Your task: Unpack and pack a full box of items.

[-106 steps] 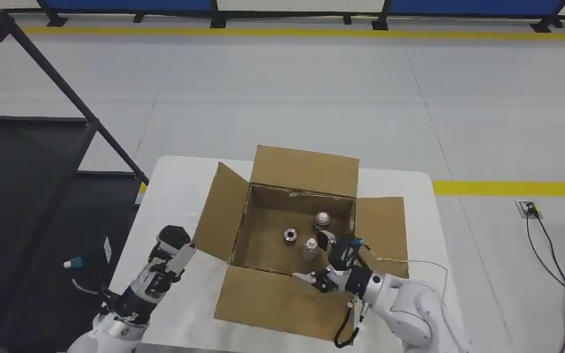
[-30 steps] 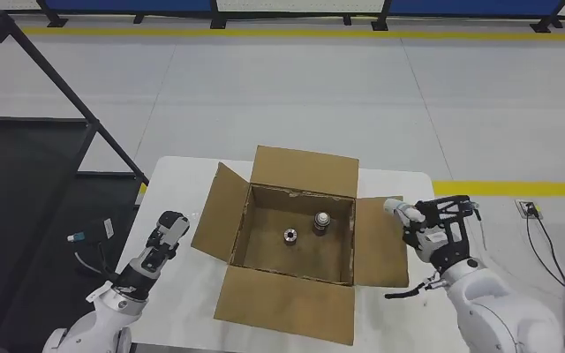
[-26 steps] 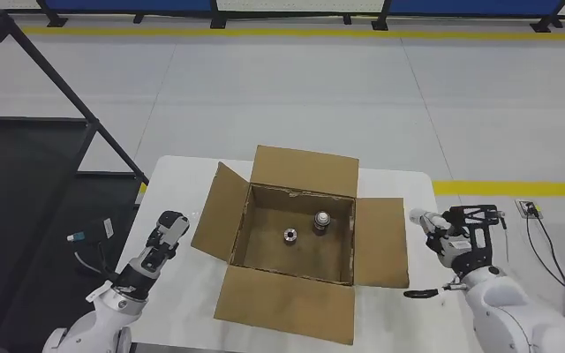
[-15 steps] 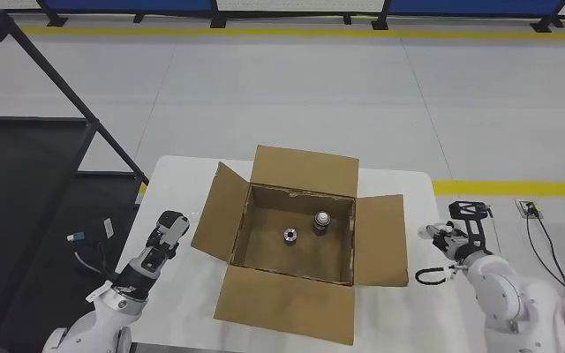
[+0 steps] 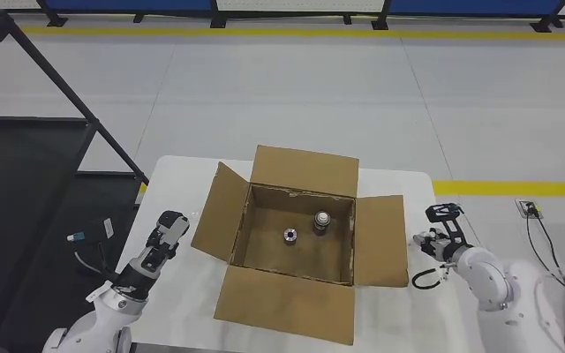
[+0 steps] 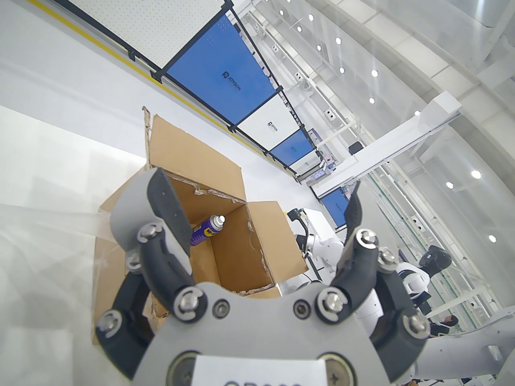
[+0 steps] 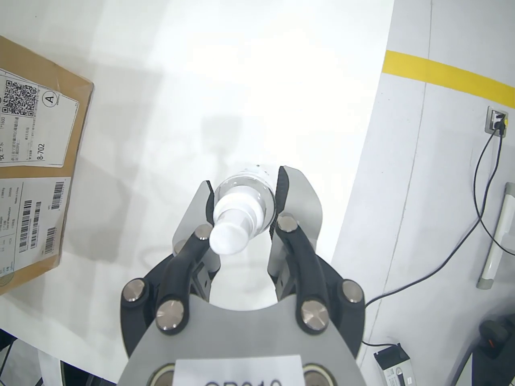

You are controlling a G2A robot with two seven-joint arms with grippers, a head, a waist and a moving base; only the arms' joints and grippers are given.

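**Bottle out of the box, in my right gripper**

The table [image 5: 177,190] fills the lower centre of the top view, with the open box [image 5: 305,172] mid-frame; my left gripper [image 5: 168,231] sits lower left, fingers spread wide, empty; my right gripper [image 7: 245,182], lower right, is clamped on the clear bottle [image 7: 241,206] beside the box's right-hand flap; a spray can [image 5: 322,221] stands inside the box.

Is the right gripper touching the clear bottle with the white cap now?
Touching. The right wrist view shows the right gripper closed against both sides of the clear bottle, with no gap.
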